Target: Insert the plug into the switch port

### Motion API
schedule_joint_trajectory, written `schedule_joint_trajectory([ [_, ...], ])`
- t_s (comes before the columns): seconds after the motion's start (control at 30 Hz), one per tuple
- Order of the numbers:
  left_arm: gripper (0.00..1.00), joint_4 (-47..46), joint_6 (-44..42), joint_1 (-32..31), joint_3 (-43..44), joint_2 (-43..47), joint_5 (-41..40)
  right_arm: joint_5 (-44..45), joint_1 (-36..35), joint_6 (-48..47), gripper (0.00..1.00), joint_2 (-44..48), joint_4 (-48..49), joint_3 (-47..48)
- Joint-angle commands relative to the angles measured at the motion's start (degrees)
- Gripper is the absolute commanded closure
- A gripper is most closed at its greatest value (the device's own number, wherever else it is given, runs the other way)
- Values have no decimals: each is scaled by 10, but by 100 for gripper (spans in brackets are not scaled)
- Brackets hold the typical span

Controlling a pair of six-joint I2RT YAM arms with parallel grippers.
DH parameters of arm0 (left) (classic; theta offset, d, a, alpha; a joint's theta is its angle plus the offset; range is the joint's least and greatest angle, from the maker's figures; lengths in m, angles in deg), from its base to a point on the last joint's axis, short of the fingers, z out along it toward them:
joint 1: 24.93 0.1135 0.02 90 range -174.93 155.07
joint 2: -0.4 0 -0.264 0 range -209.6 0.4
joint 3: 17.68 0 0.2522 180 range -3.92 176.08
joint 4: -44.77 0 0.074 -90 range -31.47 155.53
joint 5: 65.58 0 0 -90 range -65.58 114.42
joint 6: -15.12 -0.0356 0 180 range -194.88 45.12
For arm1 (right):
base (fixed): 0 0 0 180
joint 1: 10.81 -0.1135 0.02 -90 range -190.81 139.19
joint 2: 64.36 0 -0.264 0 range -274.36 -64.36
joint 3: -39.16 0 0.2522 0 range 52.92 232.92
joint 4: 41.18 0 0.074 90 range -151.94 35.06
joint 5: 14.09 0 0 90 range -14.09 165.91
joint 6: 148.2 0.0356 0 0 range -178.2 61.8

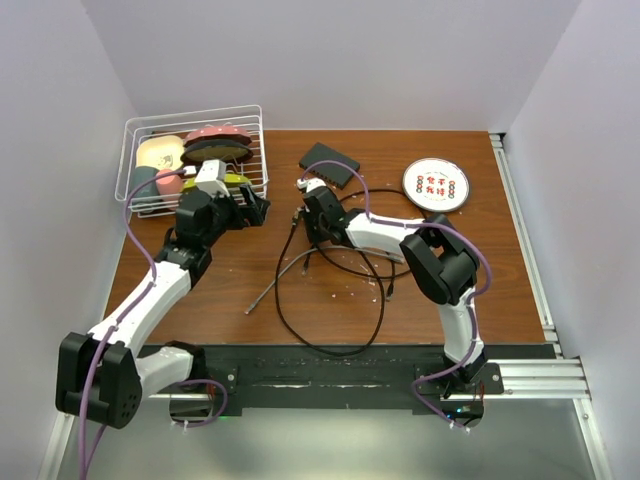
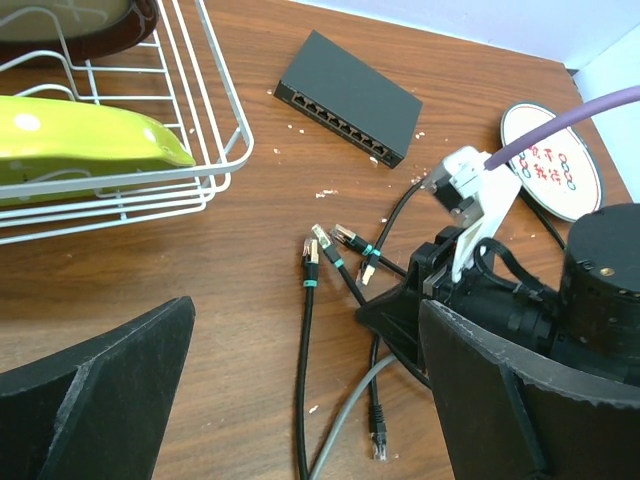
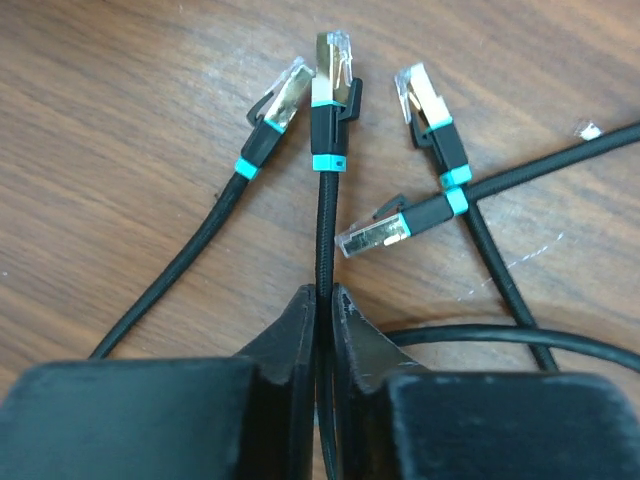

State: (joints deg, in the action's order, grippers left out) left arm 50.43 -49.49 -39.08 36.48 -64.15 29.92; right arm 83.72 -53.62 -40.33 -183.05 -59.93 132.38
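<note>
The plug [image 3: 333, 62], gold-shelled and clear-tipped on a black braided cable [image 3: 322, 220] with a teal band, is being held out ahead of the right gripper [image 3: 323, 300], whose jaws are being pressed almost shut on that cable. Three similar plugs [image 3: 418, 95] are lying beside it on the wooden table [image 3: 120, 120]. The switch [image 2: 355, 85] is being shown only by the left wrist and top cameras, its port row [image 2: 335, 122] facing the plugs, well apart. The left gripper [image 2: 305, 320] is being held wide open, grasping nothing
</note>
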Motion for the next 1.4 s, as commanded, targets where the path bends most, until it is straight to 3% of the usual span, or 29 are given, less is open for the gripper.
schedule_joint_trajectory([
  [0.0, 0, -11, -2, 4, 13, 22, -5, -24, 0, 2, 98, 44, 24, -19],
  [0.27, 0, -30, 9, 4, 6, 13, 24, -124, 0, 1, 100, 163, 77, -85],
  [0.47, 1, -52, 27, 4, 6, -7, 64, -199, -7, 2, 100, 203, 94, -110],
  [0.73, 6, -135, 72, 3, -16, -24, 145, -175, -32, 2, 100, 239, 102, -137],
  [0.9, 15, -155, 82, 4, -10, -58, 199, -160, -40, 0, 100, 246, 103, -142],
  [1.37, 17, -112, 73, 4, 0, -65, 157, -147, -43, -5, 100, 271, 109, -152],
])
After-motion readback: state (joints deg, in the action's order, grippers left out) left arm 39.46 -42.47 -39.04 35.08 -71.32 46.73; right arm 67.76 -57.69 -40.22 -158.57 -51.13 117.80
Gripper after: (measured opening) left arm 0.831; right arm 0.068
